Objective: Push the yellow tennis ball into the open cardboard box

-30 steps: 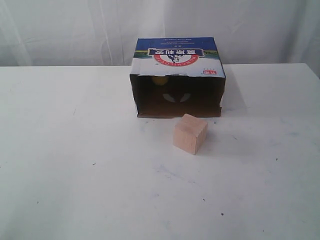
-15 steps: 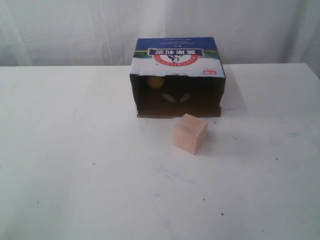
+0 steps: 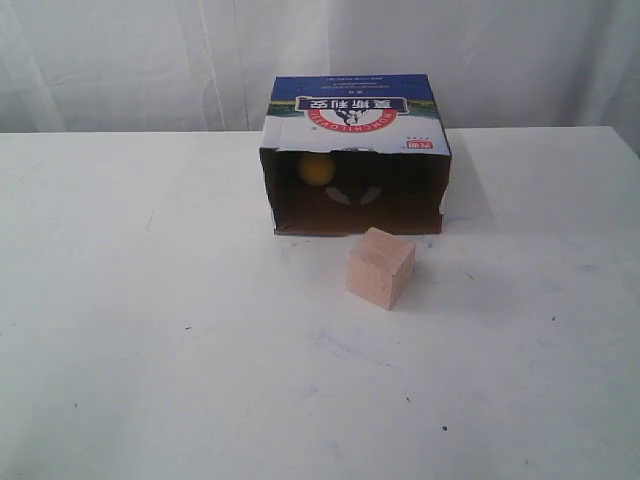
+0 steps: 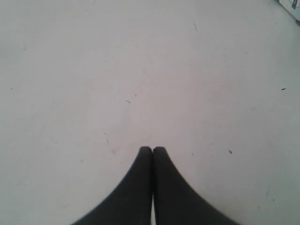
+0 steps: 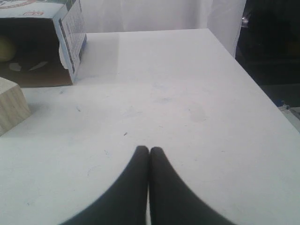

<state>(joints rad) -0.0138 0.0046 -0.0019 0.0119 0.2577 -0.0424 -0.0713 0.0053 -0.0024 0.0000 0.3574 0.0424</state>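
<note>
The open cardboard box [image 3: 355, 120] lies on its side at the back of the table, blue on top, with its dark opening facing the front. Inside it, at the upper left of the opening, sits the yellow tennis ball [image 3: 317, 169]; it also shows dimly in the right wrist view as the ball [image 5: 5, 48] inside the box [image 5: 68, 28]. My left gripper [image 4: 152, 149] is shut over bare table, holding nothing. My right gripper [image 5: 149, 149] is shut too, over bare table well apart from the box. Neither arm shows in the exterior view.
A pale wooden cube [image 3: 380, 267] stands on the table just in front of the box opening, slightly right of centre; the cube [image 5: 11, 105] is also in the right wrist view. The table's right edge [image 5: 262, 89] drops off to a dark area.
The yellow ball has shifted inside the box, now lower and more visible in the opening's upper left. The cube and box have not moved.
</note>
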